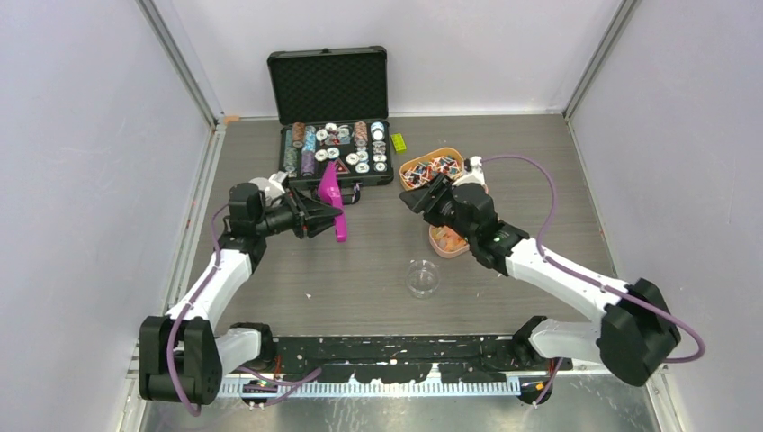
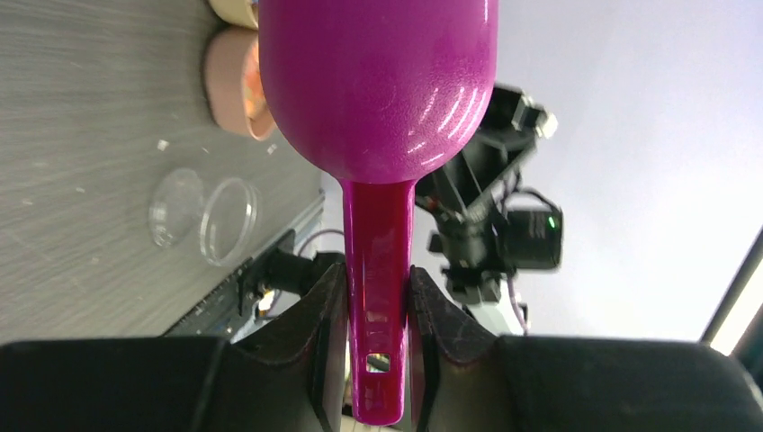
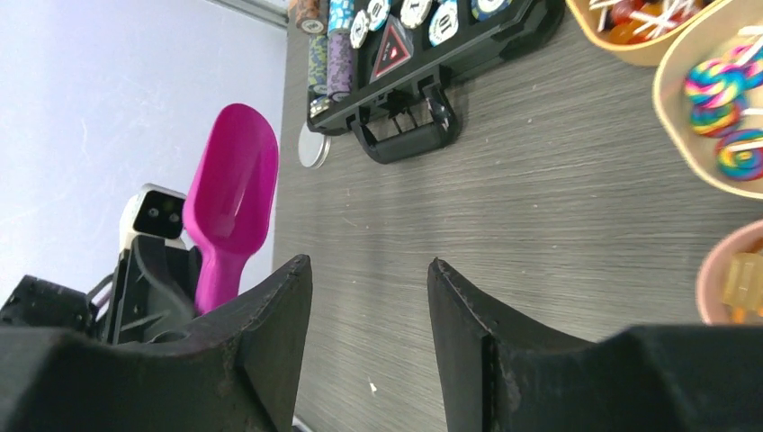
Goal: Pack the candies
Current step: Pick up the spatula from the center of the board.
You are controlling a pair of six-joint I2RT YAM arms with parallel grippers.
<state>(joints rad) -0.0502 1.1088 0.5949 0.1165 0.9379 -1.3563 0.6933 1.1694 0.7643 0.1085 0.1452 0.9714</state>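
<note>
My left gripper (image 1: pixel 322 216) is shut on the handle of a magenta scoop (image 1: pixel 334 205), which it holds above the table with the bowl end pointing away. The left wrist view shows both pads (image 2: pixel 328 333) pressed against that handle (image 2: pixel 378 297). The candies (image 1: pixel 430 167) lie in a tan bowl (image 1: pixel 450 151) right of the case, and more fill a pinkish bowl (image 1: pixel 447 241) under my right arm. In the right wrist view I see striped candies (image 3: pixel 720 108) at the right edge. My right gripper (image 1: pixel 416 200) hangs open over bare table, fingers (image 3: pixel 288 306) apart with nothing between them.
A black case (image 1: pixel 333 148) of poker chips stands open at the back with its lid raised. A small yellow-green block (image 1: pixel 399 141) lies beside it. A clear round cup (image 1: pixel 422 278) sits near the front middle, seen without a lid in the left wrist view.
</note>
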